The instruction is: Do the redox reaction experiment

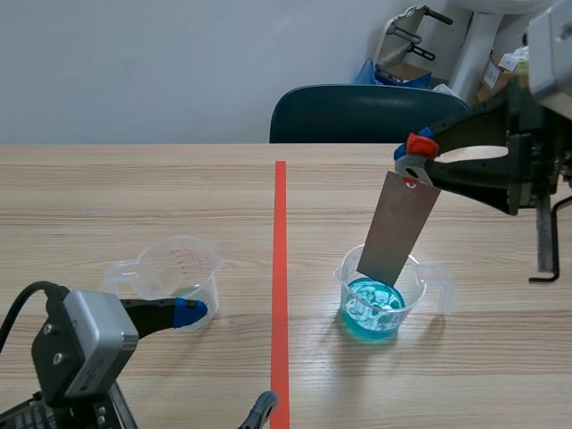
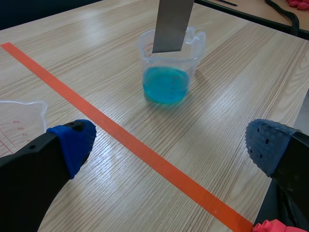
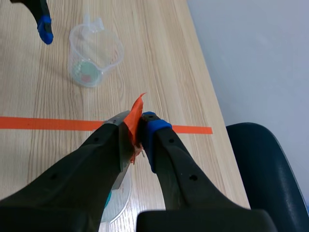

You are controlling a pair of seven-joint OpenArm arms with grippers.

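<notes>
Scene view from between two black robot arms over a pale wooden worktop (image 1: 134,197). An orange-red tape line (image 1: 280,268) runs down the middle of the frame.

Right of the line, in the lower right, stands a clear plastic beaker (image 1: 382,295) with a handle. It holds a shallow pool of bright blue liquid (image 1: 374,308). A flat grey metal strip (image 1: 399,228) leans over it, tilted with its top toward the upper right. Its lower end sits inside the beaker's mouth. Whether it touches the liquid cannot be told.

The right claw (image 1: 416,156) enters from the right edge, raised above the worktop. It is clamped on the top of the metal strip, where an orange-red tag (image 3: 136,121) is pinched between its blue-padded fingers (image 3: 153,126).

In the lower left stands a second clear beaker (image 1: 170,273) with printed markings. The left claw (image 2: 171,145) is low on that side with its fingers spread wide apart and nothing between them. One blue pad (image 1: 190,311) sits just beside this second beaker. In the left wrist view, the blue-filled beaker stands ahead of the claw, across the tape line.

A dark blue chair (image 1: 366,112) stands behind the worktop's far edge, at the top centre.
</notes>
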